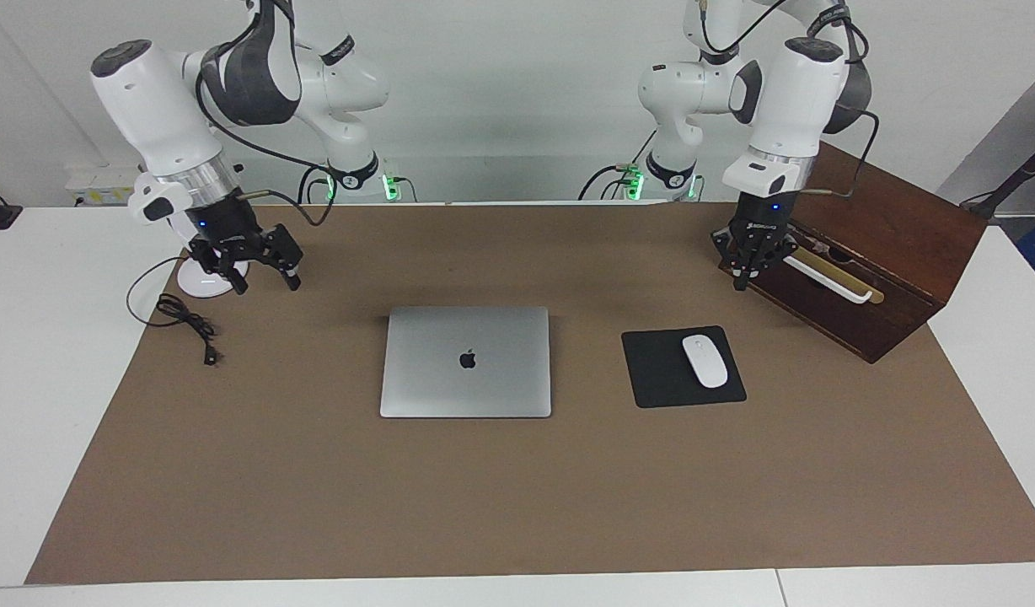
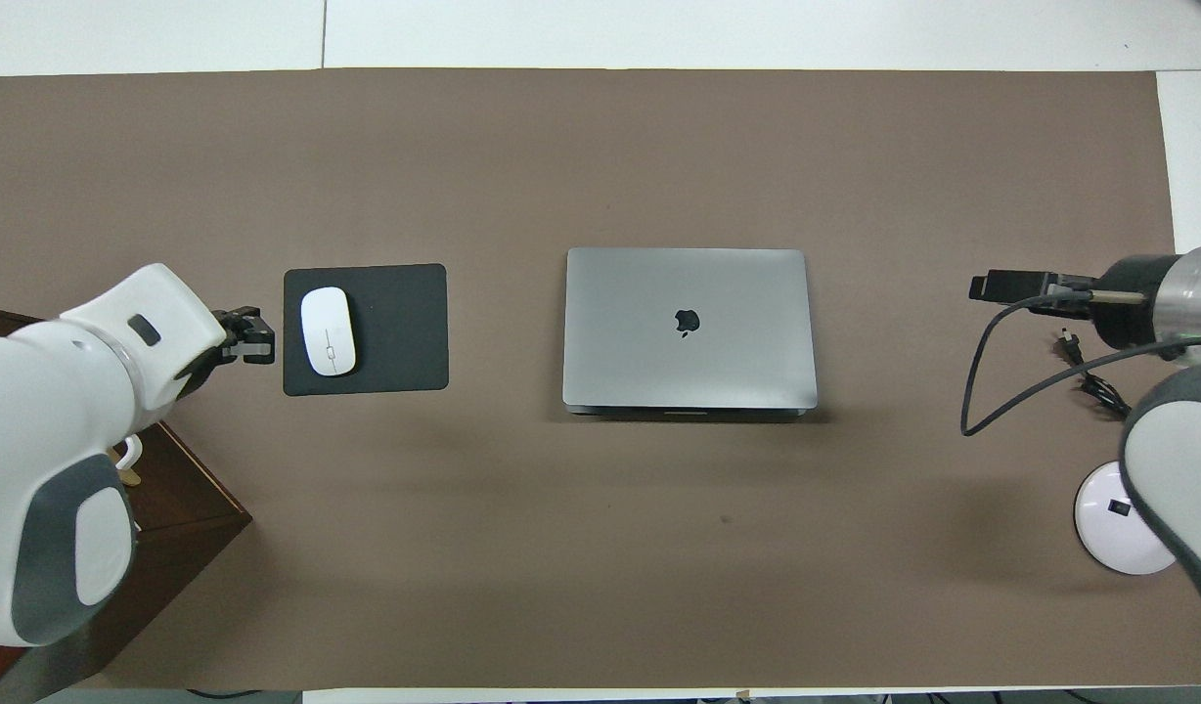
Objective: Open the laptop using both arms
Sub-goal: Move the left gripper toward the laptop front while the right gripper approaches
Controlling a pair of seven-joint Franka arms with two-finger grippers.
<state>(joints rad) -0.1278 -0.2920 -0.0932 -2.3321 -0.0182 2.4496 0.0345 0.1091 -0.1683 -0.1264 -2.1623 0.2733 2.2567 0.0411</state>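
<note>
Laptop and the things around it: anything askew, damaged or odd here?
Nothing stands out. The laptop lies shut and square on the brown mat; the mouse sits on its pad. A loose black cord lies near the lamp base.

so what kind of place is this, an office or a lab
Most likely a robotics lab staged as an office desk. Two white robot arms stand at a table covered with a brown mat, and on it lie a closed laptop and a white mouse on a black mouse pad.
</note>
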